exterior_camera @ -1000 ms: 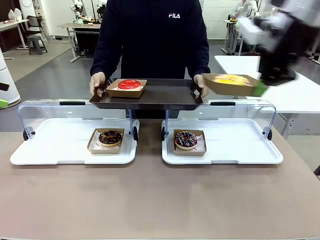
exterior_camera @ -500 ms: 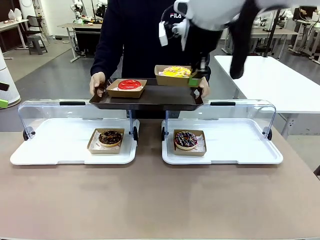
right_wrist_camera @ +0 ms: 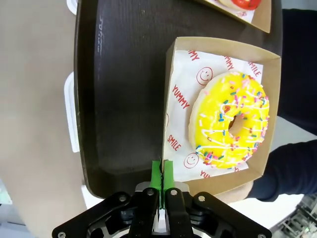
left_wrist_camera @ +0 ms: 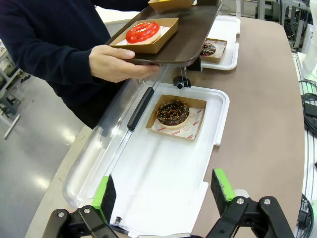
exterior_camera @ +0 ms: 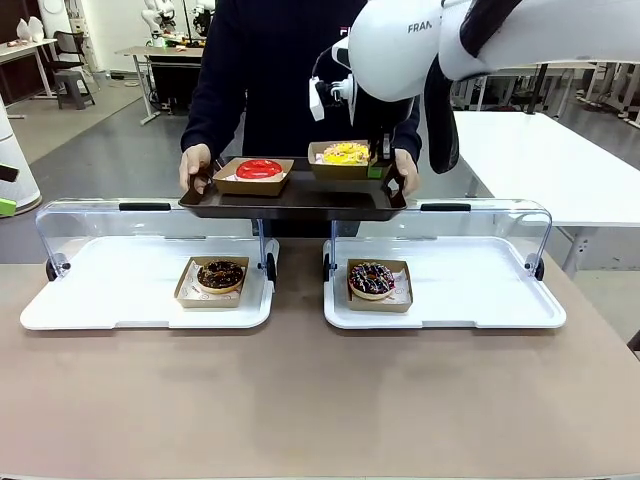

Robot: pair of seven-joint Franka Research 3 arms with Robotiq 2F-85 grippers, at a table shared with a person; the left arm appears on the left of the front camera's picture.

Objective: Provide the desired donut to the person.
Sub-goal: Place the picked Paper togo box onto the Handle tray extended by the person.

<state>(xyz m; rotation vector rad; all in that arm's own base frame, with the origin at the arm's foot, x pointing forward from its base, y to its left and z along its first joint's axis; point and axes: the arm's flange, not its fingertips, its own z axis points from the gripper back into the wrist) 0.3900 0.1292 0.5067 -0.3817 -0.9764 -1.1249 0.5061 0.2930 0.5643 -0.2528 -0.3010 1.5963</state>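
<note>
The person (exterior_camera: 300, 70) in a dark navy sweatshirt stands at the far side, holding a dark serving tray (exterior_camera: 300, 195) with both hands. On its left part sits a red donut (exterior_camera: 258, 169) in a brown box. My right gripper (exterior_camera: 383, 166) is shut on the edge of a brown box holding a yellow sprinkled donut (exterior_camera: 346, 153), low over the tray's right part. The right wrist view shows that gripper (right_wrist_camera: 162, 171) pinching the box wall, the yellow donut (right_wrist_camera: 233, 124) over the tray (right_wrist_camera: 119, 99). My left gripper (left_wrist_camera: 163, 191) hangs open above a white tray.
Two white display trays (exterior_camera: 120, 300) (exterior_camera: 480, 300) with raised clear lids lie on the brown table. Each holds a chocolate donut in a box (exterior_camera: 220, 275) (exterior_camera: 372, 280). The person's hand (left_wrist_camera: 116, 62) grips the dark tray's edge. A white table (exterior_camera: 560, 170) stands at back right.
My right arm swung from the right side across to the person's tray, carrying the yellow donut box, and lowered it over the tray's right part. The left gripper stayed open.
</note>
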